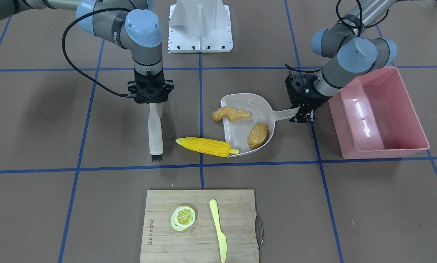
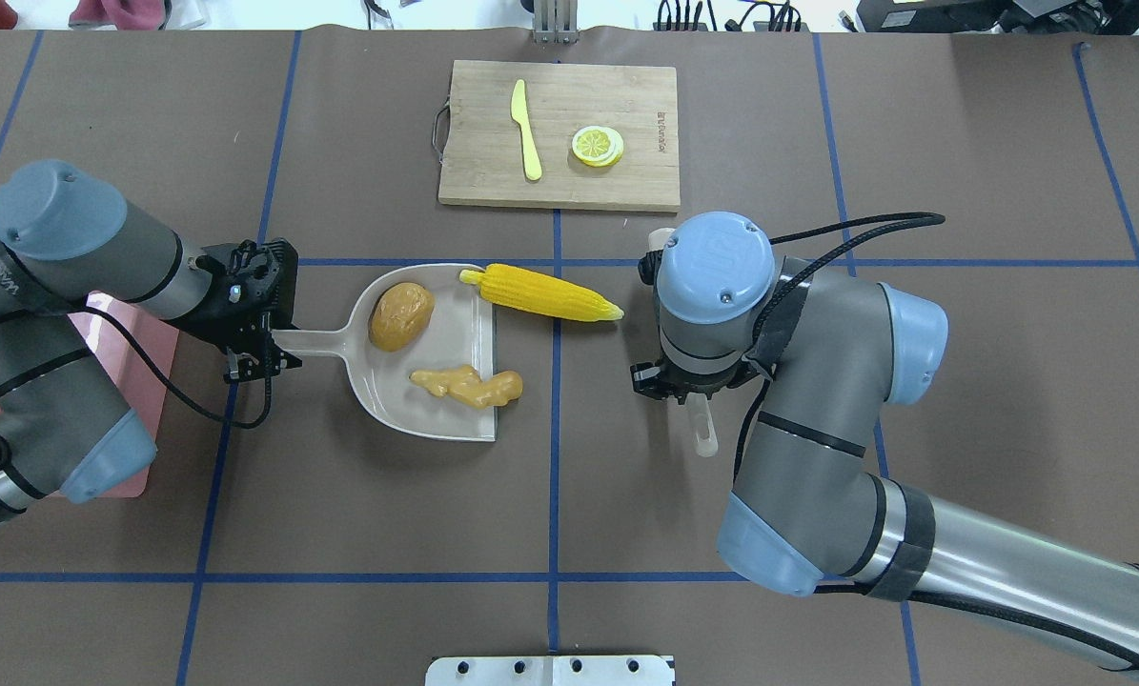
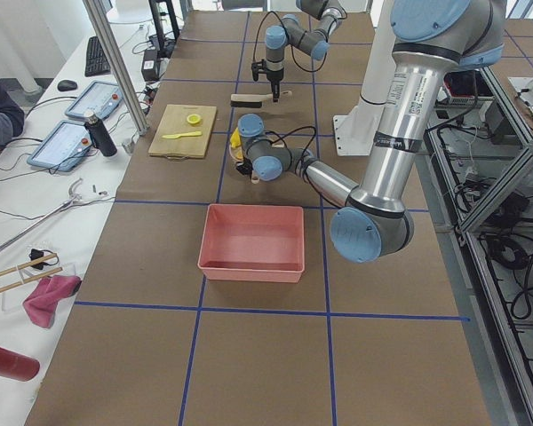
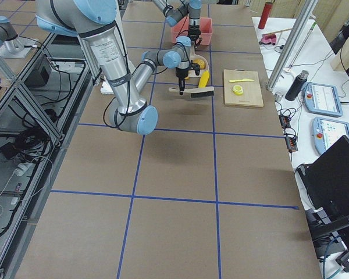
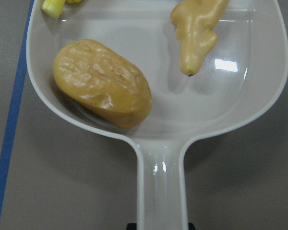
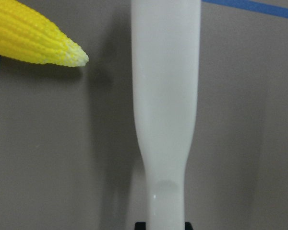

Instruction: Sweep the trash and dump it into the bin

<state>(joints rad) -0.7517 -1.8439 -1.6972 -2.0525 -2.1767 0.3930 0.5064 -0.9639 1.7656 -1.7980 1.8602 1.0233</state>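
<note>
My left gripper (image 1: 302, 113) (image 2: 264, 345) is shut on the handle of a beige dustpan (image 1: 240, 104) (image 2: 455, 324) that lies flat on the table. In the pan lie a tan ginger root (image 1: 231, 114) (image 5: 199, 28) and a brown potato (image 1: 257, 134) (image 5: 103, 82). A yellow corn cob (image 1: 207, 147) (image 2: 545, 292) lies on the table with one end over a corner of the pan's mouth. My right gripper (image 1: 150, 98) is shut on a white brush (image 1: 155, 131) (image 6: 165, 96), whose bristles point down beside the corn's free end. The pink bin (image 1: 379, 149) (image 3: 251, 264) stands beyond the left arm.
A wooden cutting board (image 1: 167, 219) near the operators' edge carries lemon slices (image 1: 183, 216) and a pale yellow plastic knife (image 1: 218, 228). The white robot base plate (image 1: 200, 25) sits at the table's robot side. Blue tape lines cross the brown surface.
</note>
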